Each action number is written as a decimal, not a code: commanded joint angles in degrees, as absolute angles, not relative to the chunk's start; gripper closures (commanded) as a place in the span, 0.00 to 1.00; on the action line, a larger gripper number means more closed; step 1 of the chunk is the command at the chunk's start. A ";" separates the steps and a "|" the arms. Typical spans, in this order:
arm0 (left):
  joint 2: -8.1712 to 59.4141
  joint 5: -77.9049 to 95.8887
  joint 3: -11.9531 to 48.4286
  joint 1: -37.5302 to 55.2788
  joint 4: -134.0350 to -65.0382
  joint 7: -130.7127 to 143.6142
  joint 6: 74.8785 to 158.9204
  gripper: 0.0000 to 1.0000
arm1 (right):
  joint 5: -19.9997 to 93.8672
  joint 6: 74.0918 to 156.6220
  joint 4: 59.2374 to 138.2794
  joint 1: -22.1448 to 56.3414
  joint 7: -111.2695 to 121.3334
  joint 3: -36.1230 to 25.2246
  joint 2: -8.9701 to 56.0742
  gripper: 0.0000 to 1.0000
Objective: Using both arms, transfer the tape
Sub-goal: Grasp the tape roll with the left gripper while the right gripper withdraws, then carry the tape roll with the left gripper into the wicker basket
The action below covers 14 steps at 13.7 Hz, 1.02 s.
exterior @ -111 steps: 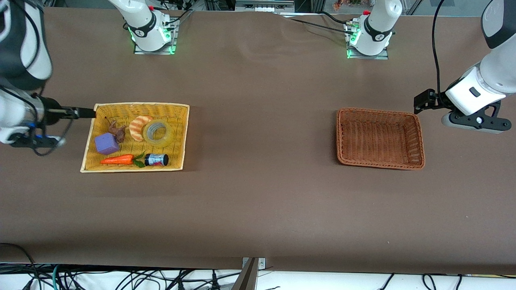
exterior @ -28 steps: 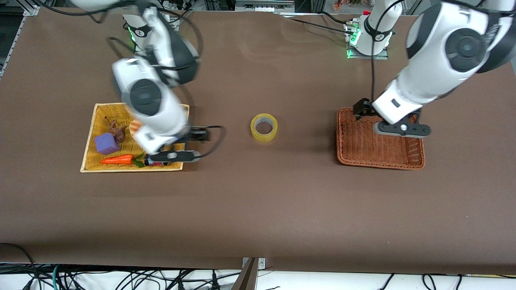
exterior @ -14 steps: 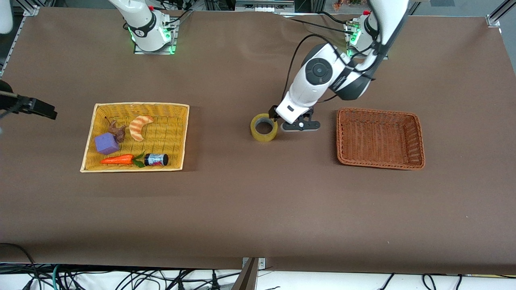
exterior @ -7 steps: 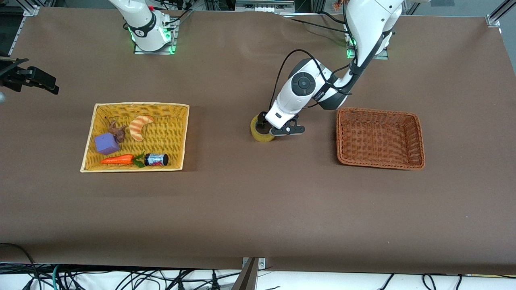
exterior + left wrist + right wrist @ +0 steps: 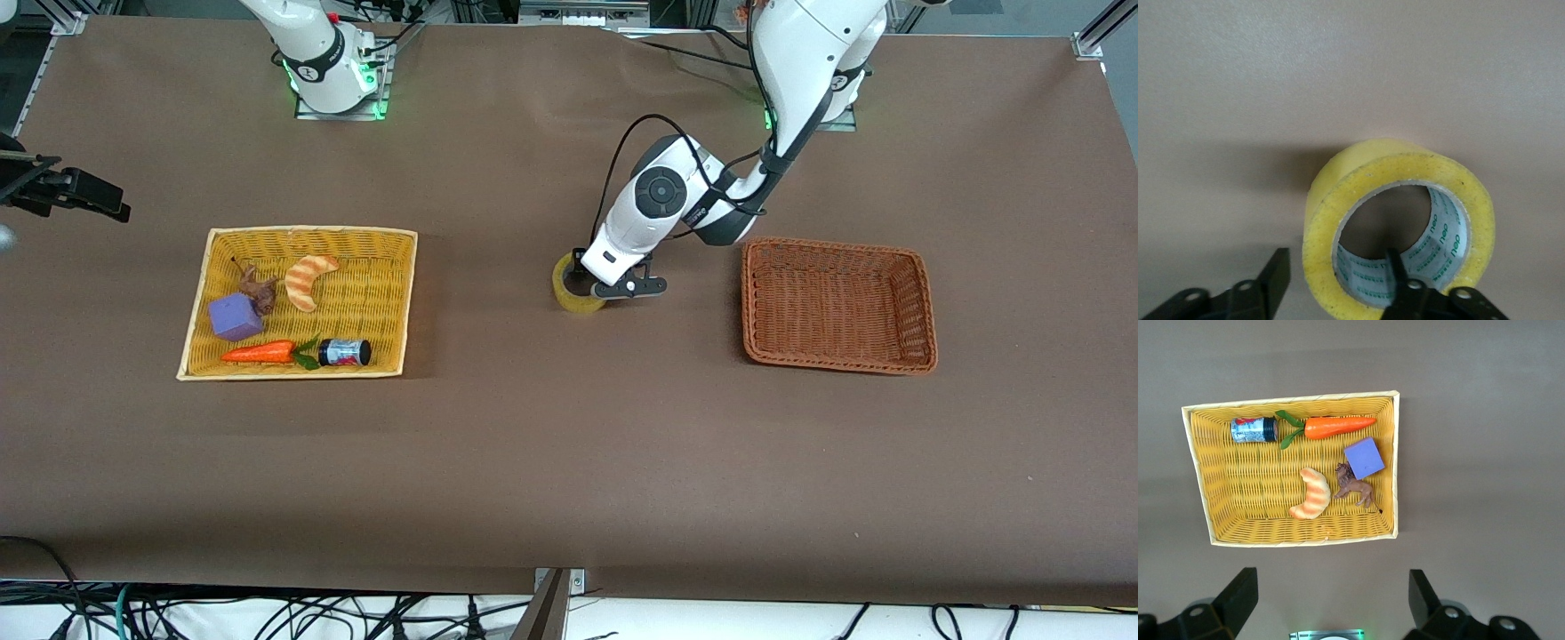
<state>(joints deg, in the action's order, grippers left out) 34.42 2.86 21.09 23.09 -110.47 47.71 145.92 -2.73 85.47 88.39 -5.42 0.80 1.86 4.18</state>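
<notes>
Brown table [image 5: 533, 462]; cables [image 5: 267, 613], perhaps floor, below its edge.

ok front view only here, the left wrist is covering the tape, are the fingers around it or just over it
observer: the left gripper straddles the wall of the tape: one finger sits in the hole, the other is outside the roll.
operator: is it pinched yet
observer: not on the outer side, a strip of the brown table shows between that finger and the roll.
operator: and the right gripper, i only see it at the edge of my picture
observer: the right gripper has its fingers wide apart with nothing between them, and its camera looks down on the yellow basket.
</notes>
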 commanded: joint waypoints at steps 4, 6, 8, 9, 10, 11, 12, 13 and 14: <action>33.41 2.73 18.21 24.00 -110.82 46.51 146.61 1.00 | -0.80 88.07 85.97 -6.07 2.11 2.37 5.97 0.00; 30.87 2.46 16.54 23.82 -111.18 42.30 144.15 1.00 | 2.36 87.45 85.52 -6.06 2.11 2.37 6.06 0.00; 26.22 2.46 15.47 22.25 -112.06 39.83 140.21 1.00 | 2.55 87.45 85.52 -6.06 2.20 2.37 6.06 0.00; 23.49 2.46 15.47 20.15 -112.23 37.81 136.44 1.00 | 2.37 87.54 85.52 -6.06 2.28 2.37 6.06 0.00; 21.03 2.46 15.29 17.95 -112.24 34.40 132.67 1.00 | 2.46 87.71 85.52 -6.15 2.29 2.29 6.06 0.00; 18.66 2.46 14.77 15.75 -112.24 30.10 129.23 1.00 | 2.46 87.45 85.52 -6.24 2.29 2.20 6.24 0.00; 16.63 2.46 13.81 14.17 -112.32 25.97 126.15 1.00 | 2.37 87.45 85.52 -6.24 2.29 2.20 6.24 0.00; 15.22 2.55 11.97 13.02 -112.32 21.14 123.43 1.00 | 2.37 87.45 85.52 -6.24 2.29 2.20 6.15 0.00; 14.51 2.55 9.87 12.40 -112.41 15.87 122.09 1.00 | 2.46 87.45 85.52 -6.24 2.29 2.20 6.24 0.00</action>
